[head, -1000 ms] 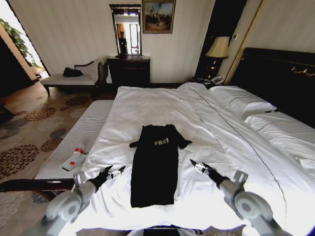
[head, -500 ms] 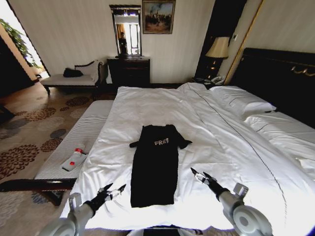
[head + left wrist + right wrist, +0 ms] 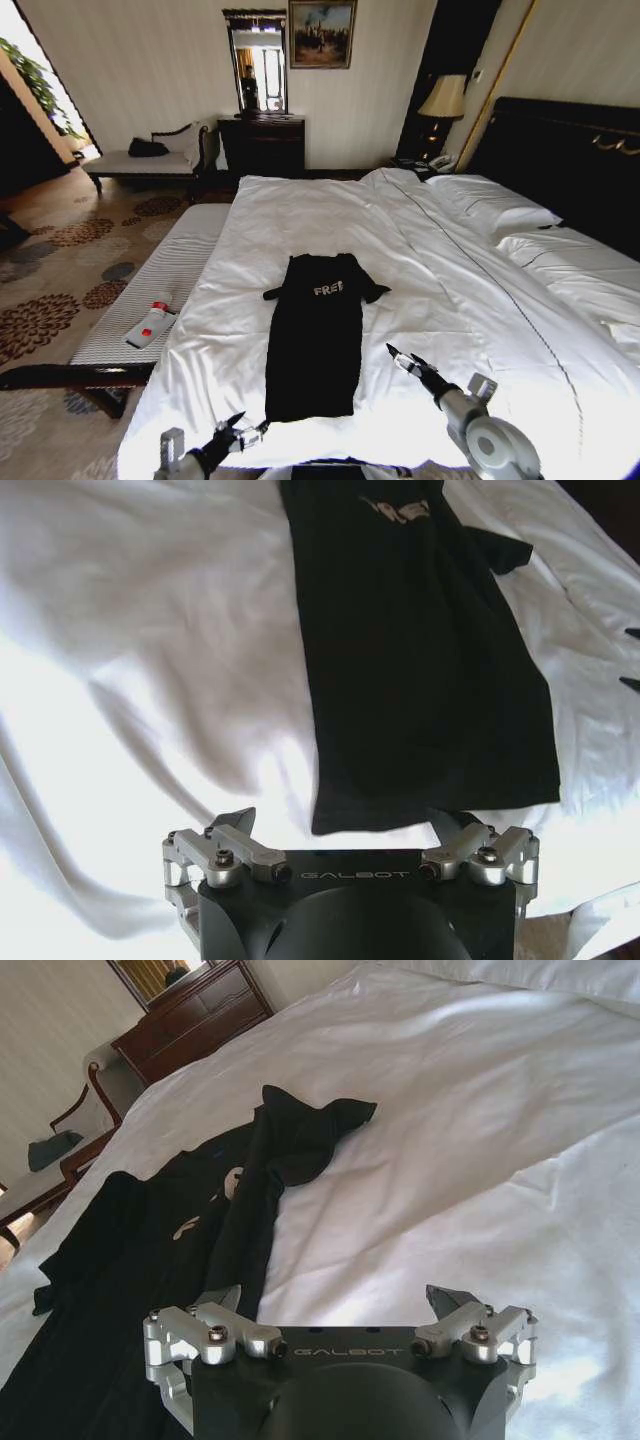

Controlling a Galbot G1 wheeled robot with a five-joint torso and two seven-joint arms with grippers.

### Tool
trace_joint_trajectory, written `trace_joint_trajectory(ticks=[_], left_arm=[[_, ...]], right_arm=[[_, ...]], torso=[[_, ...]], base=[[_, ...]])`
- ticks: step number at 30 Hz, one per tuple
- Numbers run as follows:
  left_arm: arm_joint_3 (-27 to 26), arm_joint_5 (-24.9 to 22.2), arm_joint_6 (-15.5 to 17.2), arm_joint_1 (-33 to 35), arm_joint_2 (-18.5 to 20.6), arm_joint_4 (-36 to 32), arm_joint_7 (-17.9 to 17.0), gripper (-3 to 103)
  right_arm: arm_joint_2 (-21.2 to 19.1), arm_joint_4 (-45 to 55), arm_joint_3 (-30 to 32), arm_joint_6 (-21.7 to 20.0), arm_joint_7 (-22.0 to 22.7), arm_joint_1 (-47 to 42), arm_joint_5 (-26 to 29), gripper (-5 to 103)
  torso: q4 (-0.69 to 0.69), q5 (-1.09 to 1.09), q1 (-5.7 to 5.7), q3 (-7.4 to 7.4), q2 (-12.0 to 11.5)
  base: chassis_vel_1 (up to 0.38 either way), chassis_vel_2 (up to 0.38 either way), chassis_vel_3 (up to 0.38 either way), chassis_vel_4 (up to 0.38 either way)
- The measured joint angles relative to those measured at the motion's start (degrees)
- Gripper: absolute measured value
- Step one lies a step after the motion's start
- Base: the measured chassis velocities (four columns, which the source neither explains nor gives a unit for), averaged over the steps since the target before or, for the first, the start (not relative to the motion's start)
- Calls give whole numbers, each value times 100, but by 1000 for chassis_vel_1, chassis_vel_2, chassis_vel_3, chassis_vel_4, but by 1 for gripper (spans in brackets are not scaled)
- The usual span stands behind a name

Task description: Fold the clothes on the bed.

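While my left arm is dropping back toward the near bed edge, my left gripper is ending up spread just beside the T-shirt's near-left hem corner, so I'm judging a hem grab is coming. My right gripper is barely shifting, spread, hovering near the shirt's right side, not touching. T-shirt is lying lengthwise, side folds apparently done, on the bed toward the foot. Plenty of open white sheet is lying beyond the collar; the bed edge is sitting close below my left gripper.

Bare white bed surrounds the black T-shirt on every side.
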Motion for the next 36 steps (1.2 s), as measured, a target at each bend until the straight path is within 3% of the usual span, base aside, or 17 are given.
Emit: trace_joint_trajectory(ticks=[20,24,26,29,30,32,36], left_arm=[[804,13,87,-1059,-74,461,-151,96],[896,-46,133,-1202,-87,562,-188,90],[918,-58,141,-1209,-86,604,-183,80],[940,-59,142,-1209,-102,638,-165,75],[950,-64,148,-1211,-130,655,-145,64],[953,-64,151,-1214,-147,661,-136,64],[953,-70,159,-1225,-208,668,-120,53]], right_arm=[[-18,-96,-33,-19,18,71,27,100],[-27,-112,-36,-22,37,96,29,100],[-27,-112,-37,-24,46,103,32,100],[-26,-112,-38,-27,56,109,35,100],[-23,-112,-38,-28,61,108,36,100],[-23,-112,-38,-28,63,106,36,100],[-23,-117,-38,-30,66,89,37,100]], torso=[[-1,0,0,0,0],[-1,0,0,0,0],[0,0,0,0,0],[0,0,0,0,0],[0,0,0,0,0],[0,0,0,0,0],[0,0,0,0,0]], base=[[0,0,0,0],[0,0,0,0],[0,0,0,0],[0,0,0,0],[0,0,0,0],[0,0,0,0],[0,0,0,0]])
